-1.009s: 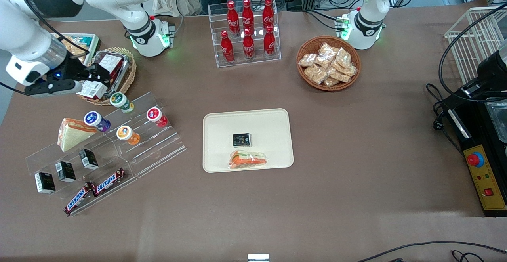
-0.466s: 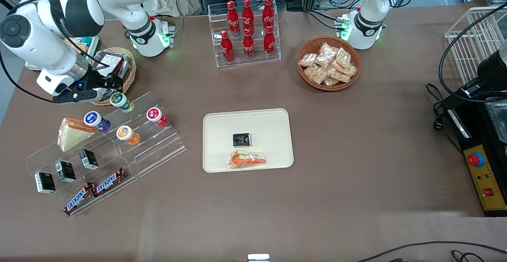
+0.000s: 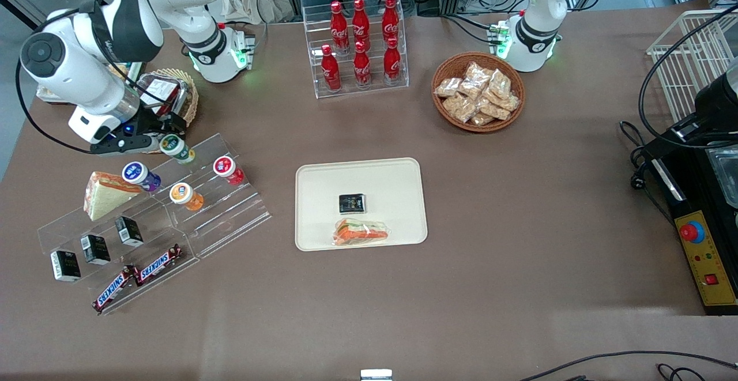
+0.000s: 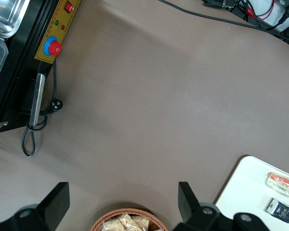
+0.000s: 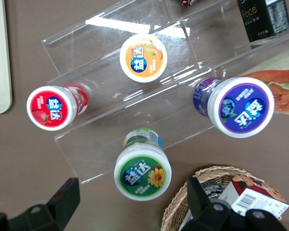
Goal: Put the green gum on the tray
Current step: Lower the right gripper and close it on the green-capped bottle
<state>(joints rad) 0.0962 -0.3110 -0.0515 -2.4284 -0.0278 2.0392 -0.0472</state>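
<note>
Now the gripper hangs over the top step of the clear acrylic rack, at the working arm's end of the worktop, and its jaws stand open. From the wrist camera the two fingers sit wide apart with the green gum between them, not touching either one. The green gum lies on the top step, white lid with green and orange label facing up and outward; from the front it shows just beside the gripper. A wicker basket with boxed goods sits next to the gripper, farther from the front camera than the rack.

Also on the top step lies the purple-lidded bottle, and one step nearer the front camera lie the red-lidded bottle and the orange-lidded bottle. A wrapped sandwich leans on the rack beside the purple one.

Toward the middle of the worktop, well apart from the rack, rests the tray, cream and low-rimmed. It carries a small black packet and, nearer the front camera, a second wrapped sandwich.
</note>
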